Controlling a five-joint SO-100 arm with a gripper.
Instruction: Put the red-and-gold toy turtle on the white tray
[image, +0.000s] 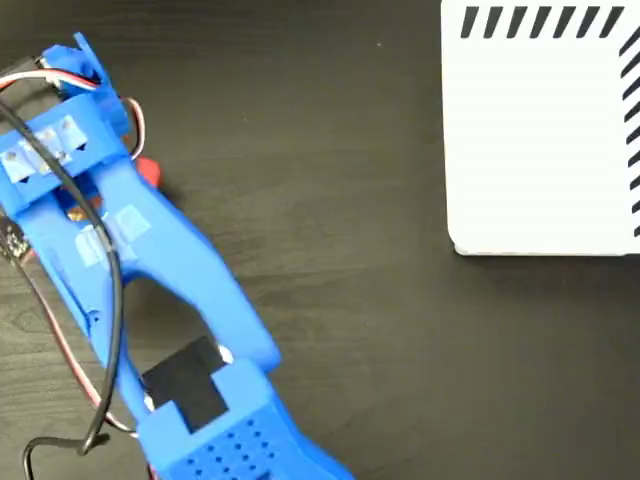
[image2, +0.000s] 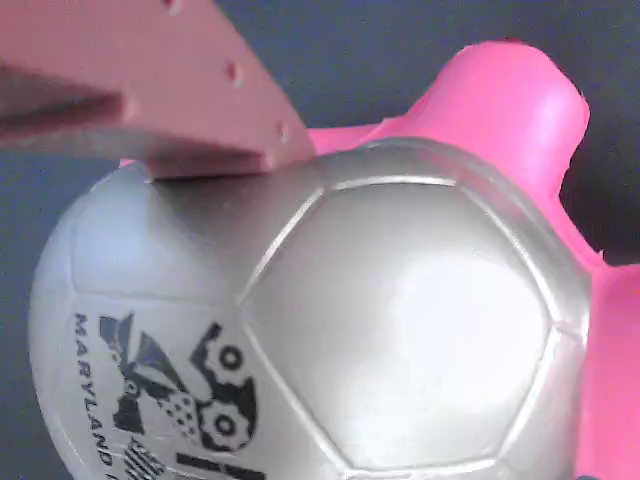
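The red-and-gold toy turtle (image2: 400, 330) fills the wrist view: a shiny domed shell with a black printed mark at lower left and a coral leg at upper right. One finger (image2: 150, 90) lies against the shell's upper left; the other finger is hidden. In the fixed view only a small red bit of the turtle (image: 148, 172) peeks out beside my blue gripper (image: 80, 150), which sits right over it at the far left. The white tray (image: 540, 140), with black stripes along its edges, lies at the top right, far from the turtle.
The blue arm (image: 190, 300) runs diagonally from the bottom centre to the upper left, with wires looping along its left side. A wide stretch of dark wooden table (image: 340, 200) separates the arm and the tray.
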